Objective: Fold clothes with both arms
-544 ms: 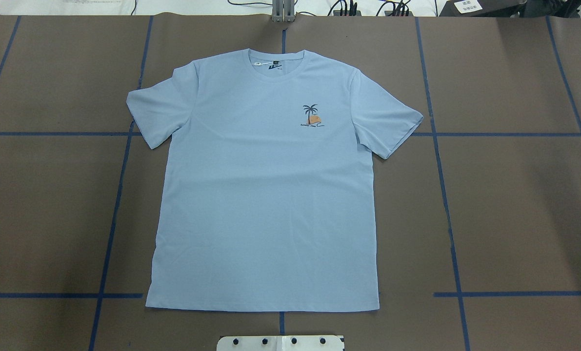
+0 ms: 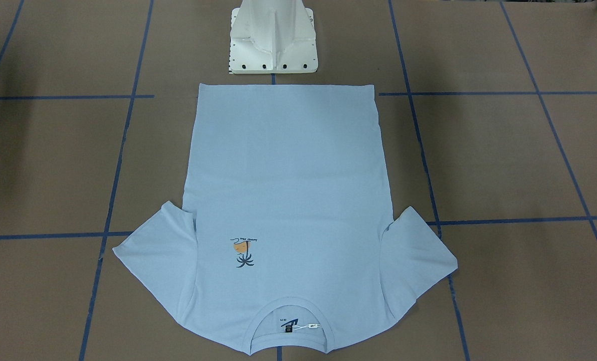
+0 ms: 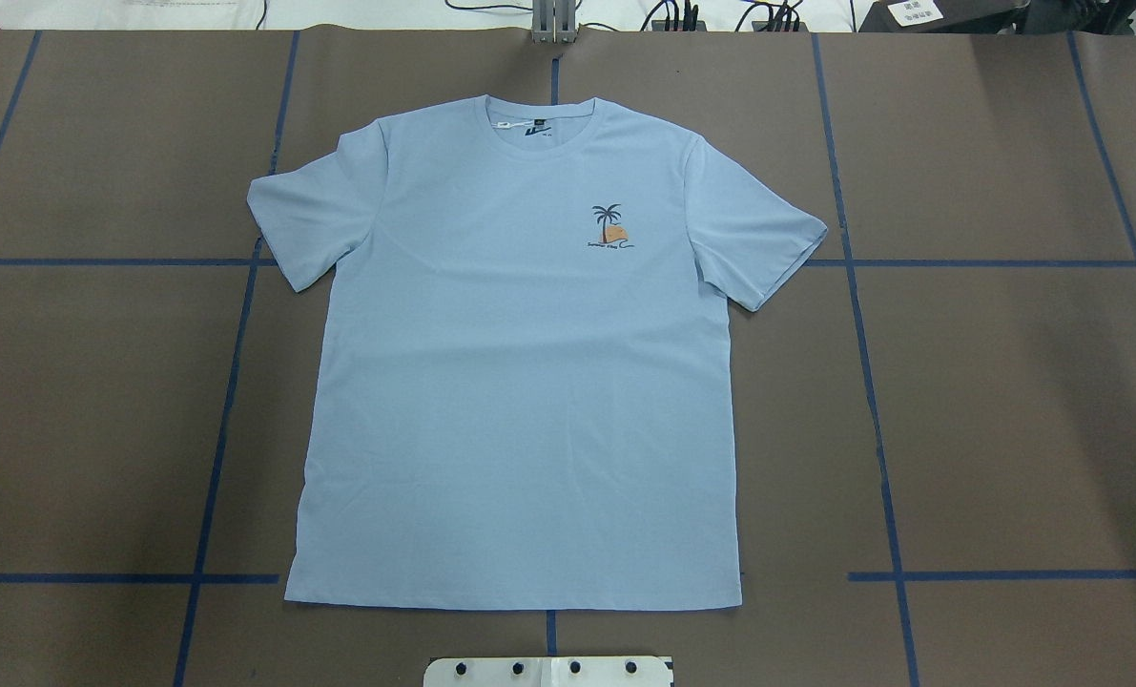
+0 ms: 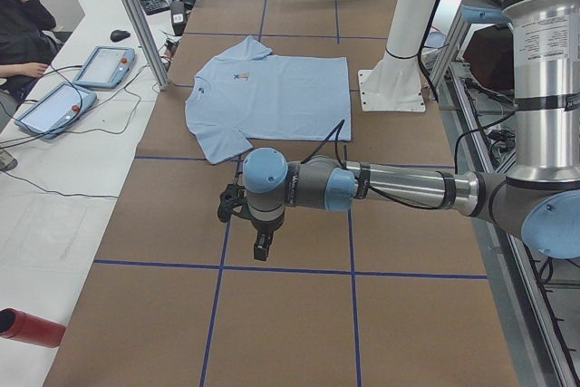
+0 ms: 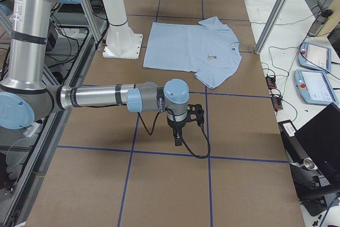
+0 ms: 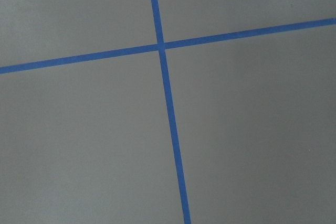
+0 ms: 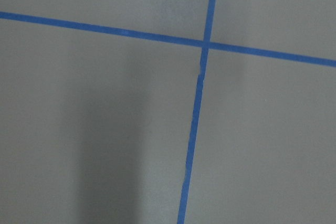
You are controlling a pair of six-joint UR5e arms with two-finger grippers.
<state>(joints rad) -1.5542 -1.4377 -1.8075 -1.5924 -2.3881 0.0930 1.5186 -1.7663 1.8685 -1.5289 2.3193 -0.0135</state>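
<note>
The light blue T-shirt [image 3: 520,382] lies flat and face up on the brown table, collar at the far side, hem by the robot's base. Its palm-tree print [image 3: 609,227] and dark neck label [image 3: 535,129] show. It also shows in the front-facing view [image 2: 288,175] and both side views [image 4: 272,88] [image 5: 188,49]. My left gripper [image 4: 261,246] hangs over bare table well off the shirt's left sleeve. My right gripper [image 5: 177,139] hangs over bare table off the right sleeve. I cannot tell whether either is open or shut. Both wrist views show only table and blue tape.
Blue tape lines [image 3: 224,420] grid the brown table. The white pedestal base [image 2: 273,40] stands just behind the shirt's hem. Teach pendants [image 4: 104,65] [image 5: 316,86], cables, a laptop [image 5: 319,136] and a red bottle [image 4: 32,326] lie on white side benches.
</note>
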